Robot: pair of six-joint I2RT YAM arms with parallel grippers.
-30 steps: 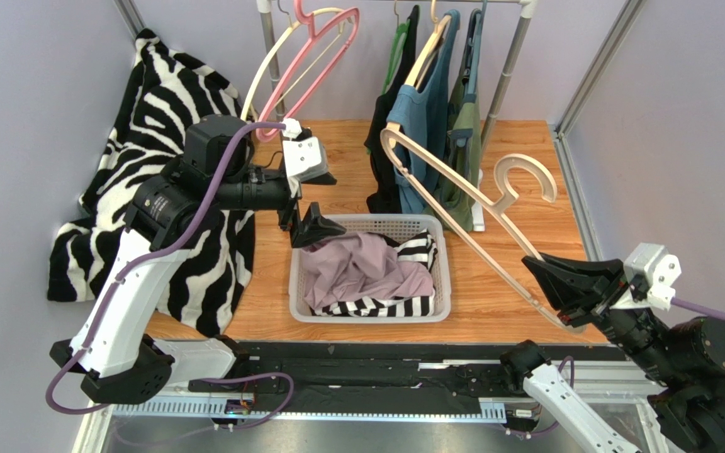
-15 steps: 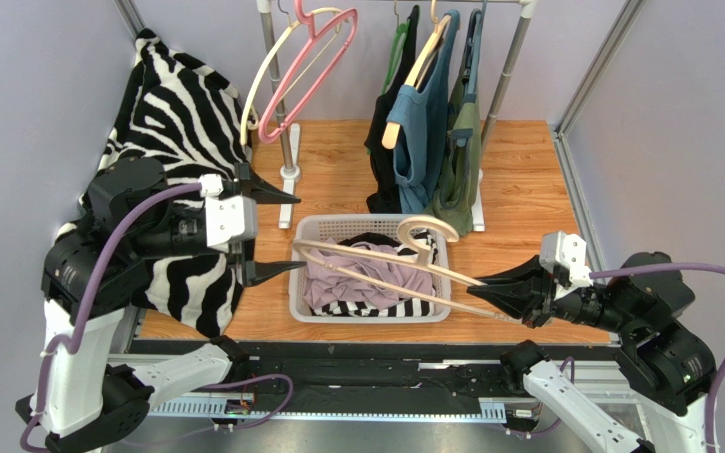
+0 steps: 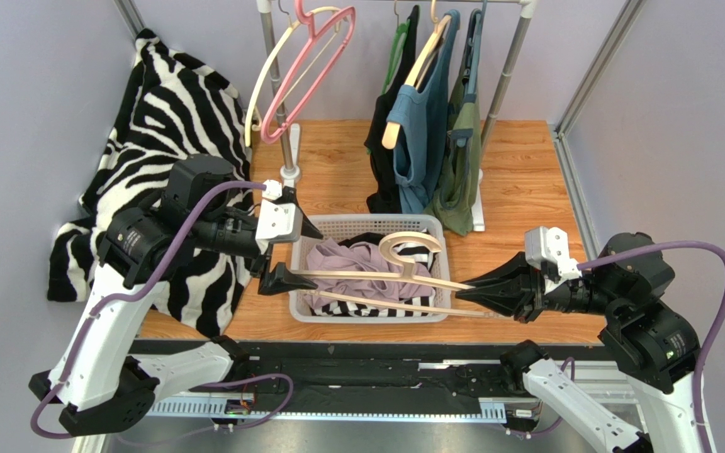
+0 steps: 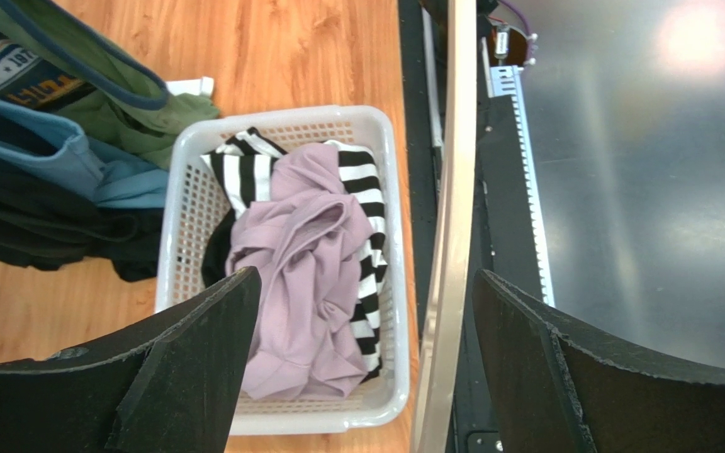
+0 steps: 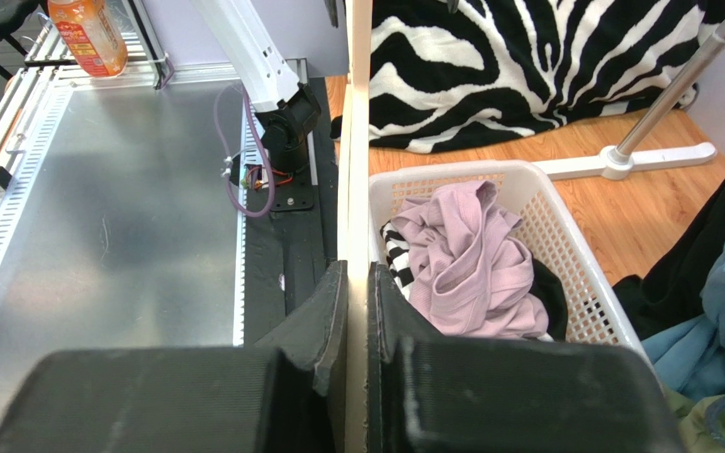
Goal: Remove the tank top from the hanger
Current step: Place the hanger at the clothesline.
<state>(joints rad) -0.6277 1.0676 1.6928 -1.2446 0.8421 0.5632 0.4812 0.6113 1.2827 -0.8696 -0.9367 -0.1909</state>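
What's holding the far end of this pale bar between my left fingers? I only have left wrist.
Observer: The right gripper. It is shut on one end of a wooden hanger, and your bar is part of that hanger.
Operator: Anything hanging on it?
Observer: No. From the top camera the hanger is bare, held roughly level above the white basket.
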